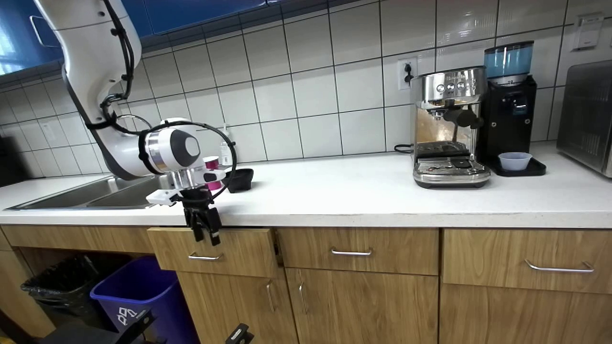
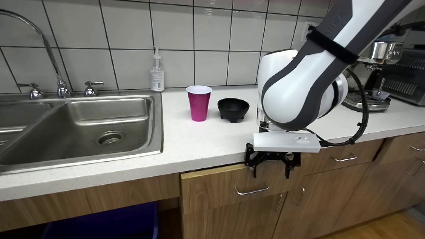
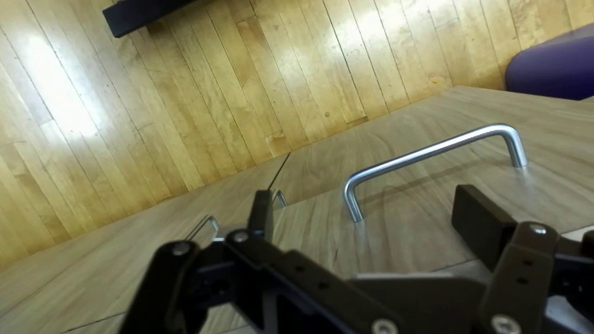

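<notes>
A tiled wall [image 1: 313, 86] rose behind a long white counter [image 1: 325, 191], a steel sink [image 2: 156, 132] set into it. Under the counter's front edge, near the sink's corner, a wooden drawer [image 2: 212, 191] jutted out a little. The gripper [image 2: 271, 175] hung by that drawer's upper edge, empty, its fingers [image 3: 482, 227] spread wide; the drawer's metal handle [image 3: 427, 152] sat just below the fingertips, apart from them.

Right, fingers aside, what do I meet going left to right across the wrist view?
Black bar at the top edge → partly hidden handle → barely showing handle → drawer handle in full view → purple bin cut off at the right edge.
</notes>
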Tool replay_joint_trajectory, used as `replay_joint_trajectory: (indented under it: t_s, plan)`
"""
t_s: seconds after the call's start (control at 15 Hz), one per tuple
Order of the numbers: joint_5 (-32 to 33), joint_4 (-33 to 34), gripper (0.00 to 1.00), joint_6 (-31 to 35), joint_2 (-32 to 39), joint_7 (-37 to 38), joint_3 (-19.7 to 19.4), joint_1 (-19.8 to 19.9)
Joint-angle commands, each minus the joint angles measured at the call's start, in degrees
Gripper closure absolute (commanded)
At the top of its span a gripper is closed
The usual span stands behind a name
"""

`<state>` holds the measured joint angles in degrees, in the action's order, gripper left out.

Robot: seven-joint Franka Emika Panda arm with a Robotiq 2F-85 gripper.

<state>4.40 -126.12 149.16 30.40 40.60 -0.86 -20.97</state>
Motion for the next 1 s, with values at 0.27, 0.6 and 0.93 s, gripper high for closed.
replay_joint_trajectory:
  t_s: [0.27,0.6,0.93]
  plan:
    - [2.2,-9.8,0.00,9.7,-9.1,2.3,-2.9,-3.4]
    - [1.5,-15.4,0.00,10.8,-15.7,1.4,-2.2,-2.6]
    - [3.0,-19.1,0.00,11.0,-22.0,2.6,-1.6,-1.7]
